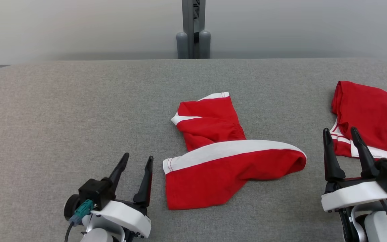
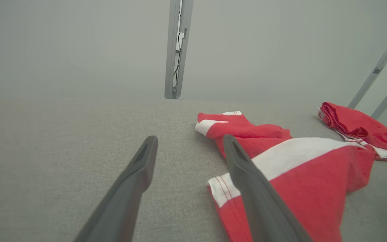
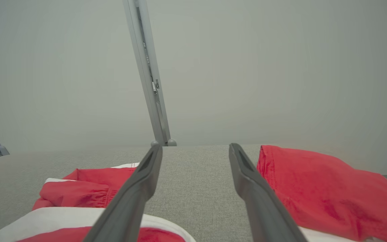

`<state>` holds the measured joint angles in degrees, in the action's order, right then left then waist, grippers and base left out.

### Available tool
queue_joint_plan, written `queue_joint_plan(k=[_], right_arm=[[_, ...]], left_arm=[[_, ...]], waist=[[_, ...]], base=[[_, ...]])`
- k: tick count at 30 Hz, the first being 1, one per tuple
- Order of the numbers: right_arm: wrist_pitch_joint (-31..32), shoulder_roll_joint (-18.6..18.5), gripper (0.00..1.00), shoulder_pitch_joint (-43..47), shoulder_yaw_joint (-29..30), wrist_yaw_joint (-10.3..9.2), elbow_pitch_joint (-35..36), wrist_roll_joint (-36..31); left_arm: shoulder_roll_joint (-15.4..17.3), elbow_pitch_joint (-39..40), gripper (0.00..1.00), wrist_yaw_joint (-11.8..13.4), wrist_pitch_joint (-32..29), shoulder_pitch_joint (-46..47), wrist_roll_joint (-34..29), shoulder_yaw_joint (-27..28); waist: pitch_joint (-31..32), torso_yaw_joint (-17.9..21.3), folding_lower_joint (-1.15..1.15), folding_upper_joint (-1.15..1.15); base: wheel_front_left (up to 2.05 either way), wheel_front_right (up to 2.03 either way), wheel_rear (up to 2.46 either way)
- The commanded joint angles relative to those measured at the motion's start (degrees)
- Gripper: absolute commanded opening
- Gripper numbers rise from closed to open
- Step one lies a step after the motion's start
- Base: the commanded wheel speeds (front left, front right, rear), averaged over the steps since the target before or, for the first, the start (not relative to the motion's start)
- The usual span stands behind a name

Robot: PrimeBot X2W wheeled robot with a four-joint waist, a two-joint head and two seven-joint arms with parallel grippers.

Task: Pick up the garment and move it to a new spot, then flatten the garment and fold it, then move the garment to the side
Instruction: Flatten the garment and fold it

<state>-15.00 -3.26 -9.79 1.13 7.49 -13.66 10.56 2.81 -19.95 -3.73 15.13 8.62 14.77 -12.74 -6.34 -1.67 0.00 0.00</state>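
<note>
A crumpled red garment [image 1: 220, 158] with white bands lies in the middle of the grey table [image 1: 62, 111]; it also shows in the left wrist view as the garment [image 2: 301, 174] and in the right wrist view as the garment [image 3: 76, 193]. My left gripper [image 1: 139, 162] stands open just left of its near-left corner, nothing between the fingers. My right gripper [image 1: 341, 133] is open to the right of it, close to a second red garment, and holds nothing. In each wrist view the gripper [image 2: 190, 141] and the gripper [image 3: 196, 149] shows two spread fingers over bare cloth surface.
A second red garment [image 1: 371, 117] with white trim lies bunched at the table's right edge, also seen as red cloth [image 3: 321, 188] and red cloth [image 2: 358, 127]. A grey metal post [image 1: 193, 30] rises behind the table's far edge. The table's left half is bare grey fabric.
</note>
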Motion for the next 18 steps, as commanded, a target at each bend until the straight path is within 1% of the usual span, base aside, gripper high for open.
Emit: queue_joint_plan(k=[1, 2, 3, 6, 7, 13, 14, 15, 16, 17, 18], right_arm=[[-0.2, 0.1, 1.00, -0.4, 0.0, 0.01, 0.2, -0.2], [-0.2, 0.1, 1.00, -0.5, -0.1, 0.01, 0.2, -0.2], [-0.2, 0.1, 1.00, -0.6, -0.3, 0.01, 0.5, -0.1], [-0.2, 0.2, 1.00, -0.8, -0.5, 0.01, 1.1, 0.2], [-0.2, 0.2, 1.00, -0.6, -0.4, 0.01, 1.2, 0.2], [-0.2, 0.2, 1.00, -1.2, -0.9, 0.01, 1.2, 0.7], [-0.2, 0.2, 1.00, -1.6, -0.8, 0.01, 1.1, 0.7], [-0.2, 0.2, 1.00, -1.6, -0.7, 0.01, 1.1, 0.7], [-0.2, 0.2, 1.00, -2.0, -0.5, 0.01, 1.1, 0.8], [-0.2, 0.2, 1.00, -2.1, -0.5, 0.01, 1.1, 0.8], [-0.2, 0.2, 1.00, -2.2, -0.5, 0.01, 1.1, 0.8]], left_arm=[[0.2, -0.9, 1.00, -0.8, 0.0, 1.3, 1.4, -0.7], [0.2, -2.5, 1.00, -1.5, 0.0, 1.9, 2.7, -1.5], [0.2, -6.4, 1.00, -2.5, 0.0, 3.1, 4.6, -3.7], [0.2, -12.1, 1.00, -3.4, 0.0, 5.7, 6.3, -6.9], [0.2, -15.1, 1.00, -3.7, -0.1, 7.4, 7.5, -8.6], [0.3, -23.1, 1.00, -3.7, 0.0, 13.4, 10.4, -12.4], [0.3, -24.6, 1.00, -3.7, 0.0, 14.9, 11.6, -14.1], [0.3, -25.1, 0.80, -3.8, 0.0, 15.6, 12.3, -15.3], [0.6, -25.4, 0.15, -3.7, 0.0, 16.1, 13.1, -16.5], [0.8, -25.5, 0.00, -3.7, 0.0, 16.3, 13.6, -17.0], [1.0, -25.5, 0.00, -3.8, 0.0, 16.5, 14.1, -17.4]], waist=[[-0.4, 0.6, 0.00, 0.00], [-0.6, 0.9, 0.00, 0.00], [-1.0, 1.4, 0.00, 0.00], [-1.5, 1.9, 0.00, 0.00], [-1.8, 2.2, 0.00, 0.00], [-3.1, 3.2, 0.00, 0.00], [-3.9, 3.4, 0.00, 0.00], [-4.2, 3.4, 0.00, 0.00], [-4.4, 3.4, 0.00, 0.00], [-4.5, 3.4, 0.00, 0.00], [-4.6, 3.3, 0.00, 0.00]], base=[[0.00, 0.00, 0.00], [0.00, 0.00, 0.00], [0.00, 0.00, 0.00], [0.00, 0.00, 0.00], [0.00, 0.00, 0.00], [0.00, 0.00, 0.00], [0.00, 0.00, 0.00], [0.00, 0.00, 0.00], [0.00, 0.00, 0.00], [0.00, 0.00, 0.00], [0.00, 0.00, 0.00]])
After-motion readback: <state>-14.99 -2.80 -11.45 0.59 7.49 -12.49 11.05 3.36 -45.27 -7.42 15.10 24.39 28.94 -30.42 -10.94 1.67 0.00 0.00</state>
